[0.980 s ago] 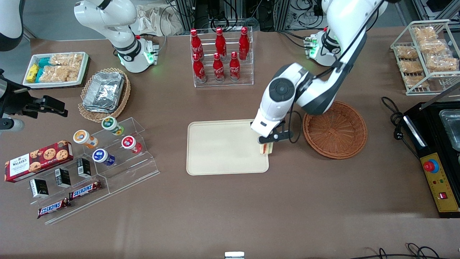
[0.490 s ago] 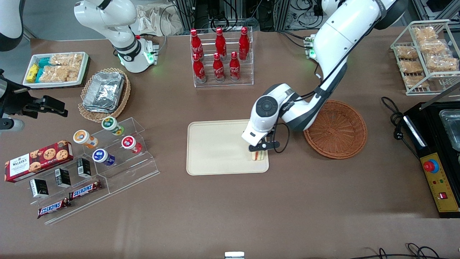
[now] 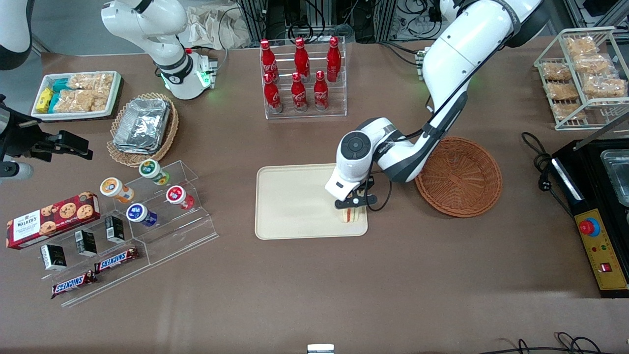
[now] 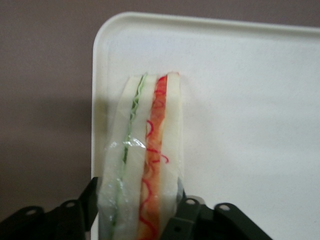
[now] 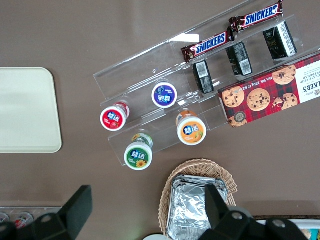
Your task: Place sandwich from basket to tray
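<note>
Your claw (image 3: 352, 205) is opening around the sandwich (image 3: 349, 215), one finger (image 4: 186, 212) beside each bread face, and the sandwich is upright at the tray (image 3: 295, 201), at the corner nearest the front camera on the working arm's end. The sandwich is out of the basket (image 3: 459, 177), which sits empty on the surface just beside the tray toward the working arm's end. In the wrist view the wedge (image 4: 142, 165) stands on edge, filling layers showing, with its long axis running straight out from the claw and along the tray's short rim (image 4: 97, 100), very near that rim. That is the relation your next move turns on: the wedge is directly under the claw and sits inside the rim, but only just. Can't tell whether the lower edge touches the tray floor yet; from the front view it looks at least close. Judgement: transfer nearly done, only any lowering still needed, finishing the release and backing off left. Suggest you make sure it's down, then finish opening and go straight up; it's already inside the rim. Risk: upright on a narrow edge, it may tip over onto a bread face when you let go.
</note>
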Motion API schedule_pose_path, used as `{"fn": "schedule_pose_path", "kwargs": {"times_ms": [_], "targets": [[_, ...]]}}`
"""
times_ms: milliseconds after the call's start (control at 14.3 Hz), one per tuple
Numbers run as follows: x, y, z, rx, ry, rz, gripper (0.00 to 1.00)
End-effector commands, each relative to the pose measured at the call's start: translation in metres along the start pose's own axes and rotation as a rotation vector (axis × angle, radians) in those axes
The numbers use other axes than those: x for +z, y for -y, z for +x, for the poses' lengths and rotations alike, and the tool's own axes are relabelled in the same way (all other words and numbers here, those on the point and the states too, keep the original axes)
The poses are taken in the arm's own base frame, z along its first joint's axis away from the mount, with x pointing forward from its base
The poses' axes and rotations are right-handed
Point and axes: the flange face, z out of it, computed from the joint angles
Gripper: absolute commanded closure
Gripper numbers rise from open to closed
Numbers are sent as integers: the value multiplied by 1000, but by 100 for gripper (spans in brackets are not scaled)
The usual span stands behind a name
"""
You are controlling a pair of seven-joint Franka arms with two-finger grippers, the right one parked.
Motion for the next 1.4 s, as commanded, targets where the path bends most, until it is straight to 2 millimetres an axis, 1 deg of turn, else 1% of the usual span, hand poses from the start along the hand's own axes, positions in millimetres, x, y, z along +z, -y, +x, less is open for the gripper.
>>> {"fn": "schedule_pose_path", "kwargs": {"times_ms": [0, 140, 280, 350, 420, 490, 560, 630, 700, 770, 840, 910, 980, 1120, 1190, 1260, 1330], "targets": [[-55, 5, 12, -45, -46, 61, 0], [-99, 19, 18, -83, -22, 110, 0], [-147, 38, 27, -156, -26, 76, 0], [-175, 60, 34, -202, -23, 81, 0], [-199, 75, 32, -218, 0, 88, 0], [-231, 98, 35, -213, 12, 86, 0], [-260, 137, 45, -204, 35, 75, 0], [-290, 174, 48, -166, 73, 37, 0], [-315, 211, 50, -125, 97, 12, 0], [-334, 246, 51, -88, 107, 6, 0], [-347, 269, 49, -41, 114, 5, 0], [-355, 292, 50, -3, 114, -2, 0], [-362, 309, 53, 43, 106, -11, 0], [-365, 346, 61, 114, 111, -23, 0], [-366, 356, 67, 119, 107, -25, 0], [-376, 360, 71, 116, 84, -26, 0], [-378, 359, 78, 112, 75, -17, 0]]}}
